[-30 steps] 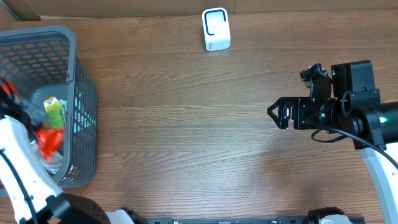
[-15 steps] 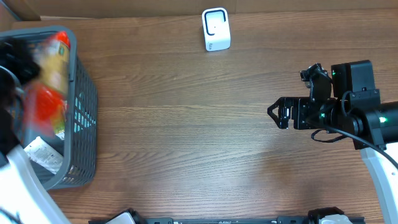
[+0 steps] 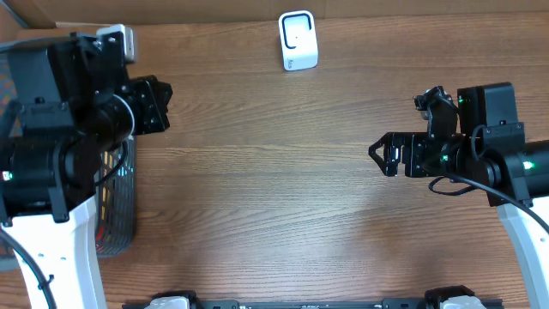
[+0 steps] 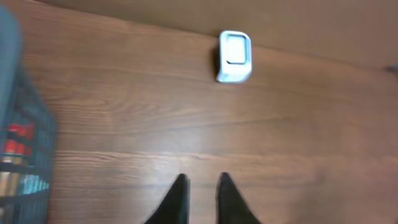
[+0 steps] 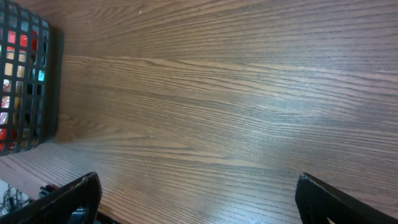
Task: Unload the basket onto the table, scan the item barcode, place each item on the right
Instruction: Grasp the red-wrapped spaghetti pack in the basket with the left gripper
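Brown wooden table [image 3: 274, 197] is filling every view, with the white scanner [image 3: 298, 40] standing at its far edge.
The left gripper [image 4: 202, 178] is hovering nearly closed on nothing, and the right gripper [image 5: 198, 183] is gaping wide, empty. Overhead, the left arm is hiding most of the grey basket [image 5: 28, 81]. The wrist views are showing blurred red items [image 4: 18, 133] inside its mesh.

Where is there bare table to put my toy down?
The wide middle of the table is bare, between the basket and the right end effector, right up to the white scanner at the back. The left edge is crowded: the left arm hangs over the basket.
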Available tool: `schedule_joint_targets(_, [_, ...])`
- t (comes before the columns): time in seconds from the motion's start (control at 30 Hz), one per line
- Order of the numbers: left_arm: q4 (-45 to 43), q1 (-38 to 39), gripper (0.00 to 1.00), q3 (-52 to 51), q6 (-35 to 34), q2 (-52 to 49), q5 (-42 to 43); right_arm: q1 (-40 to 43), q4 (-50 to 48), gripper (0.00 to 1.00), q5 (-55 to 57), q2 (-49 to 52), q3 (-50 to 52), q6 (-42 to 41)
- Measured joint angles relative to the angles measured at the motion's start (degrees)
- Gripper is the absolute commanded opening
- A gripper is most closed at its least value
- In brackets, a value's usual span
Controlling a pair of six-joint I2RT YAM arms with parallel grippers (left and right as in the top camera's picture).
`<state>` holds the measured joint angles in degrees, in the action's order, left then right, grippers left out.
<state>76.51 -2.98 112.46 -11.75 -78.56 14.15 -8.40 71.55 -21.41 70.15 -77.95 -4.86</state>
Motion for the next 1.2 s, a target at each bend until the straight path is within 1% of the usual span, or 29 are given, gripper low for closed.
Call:
schedule_joint_targets(0.1, [-0.7, 0.0, 0.35, 0.0, -1.14, 0.24, -2.93, 0.0, 0.0, 1.0, 0.0, 0.02, 0.0, 0.0])
schedule_joint_targets(0.13, [-0.79, 0.0, 0.44, 0.0, -1.4, 0.28, -4.09, 0.0, 0.02, 1.0, 0.0, 0.02, 0.0, -0.02])
schedule_joint_targets(0.17, [-0.87, -0.04, 0.49, 0.0, -1.64, 0.28, -5.25, 0.0, 0.04, 1.0, 0.0, 0.04, 0.0, -0.02])
schedule_joint_targets(0.23, [-1.05, -0.79, 0.68, 0.0, -2.54, 0.28, -7.89, 0.02, 0.02, 1.0, 0.02, 0.04, 0.0, -0.02])
schedule_joint_targets(0.3, [-1.16, -3.28, 0.77, 0.0, -3.98, 0.28, -10.62, 0.0, 0.04, 1.0, 0.0, 0.04, 0.0, -0.04])
schedule_joint_targets(0.4, [-1.09, -10.84, 0.8, 0.0, -6.34, 0.28, -13.14, 0.0, 0.02, 1.0, -0.02, 0.04, 0.0, 0.0])
schedule_joint_targets(0.47, [-0.92, -16.46, 0.79, 0.0, -7.43, 0.28, -14.34, 0.0, -0.04, 1.0, 0.0, 0.04, 0.0, 0.0])
schedule_joint_targets(0.53, [-0.44, -24.33, 0.78, 0.0, -8.07, 0.28, -15.13, 0.0, -0.11, 1.0, 0.0, 0.04, 0.0, -0.02])
schedule_joint_targets(0.63, [0.02, -33.0, 0.77, -0.13, -8.94, -0.13, -15.58, 0.0, -0.2, 1.0, 0.0, 0.04, 0.0, 0.0])
schedule_joint_targets(0.67, [-0.02, -34.8, 0.78, -0.44, -9.14, -0.35, -15.58, 0.0, -0.17, 1.0, 0.0, 0.04, 0.0, 0.02])
schedule_joint_targets(0.7, [-0.04, -35.87, 0.78, -0.96, -9.16, -0.63, -15.56, 0.02, -0.17, 1.0, 0.02, 0.04, 0.0, 0.0])
schedule_joint_targets(0.77, [-0.42, -36.87, 0.85, -2.93, -8.87, -1.55, -15.45, 0.0, -0.15, 1.0, 0.02, 0.04, 0.0, 0.0])
schedule_joint_targets(0.83, [-1.4, -36.92, 0.88, -5.73, -7.72, -3.17, -15.47, 0.0, -0.17, 1.0, 0.02, 0.04, 0.0, -0.02])
schedule_joint_targets(0.97, [-4.37, -36.92, 0.9, -13.38, -4.87, -7.93, -17.29, 0.0, -0.2, 1.0, 0.02, 0.04, 0.0, -0.02])
schedule_joint_targets(1.1, [-8.94, -37.2, 0.92, -22.23, 0.11, -11.74, -17.73, 0.02, -0.17, 1.0, 0.02, 0.04, 0.0, -0.02])
schedule_joint_targets(1.2, [-13.18, -37.31, 0.91, -27.04, 6.49, -13.77, -14.27, 0.0, -0.2, 1.0, 0.04, 0.04, 0.0, -0.02])
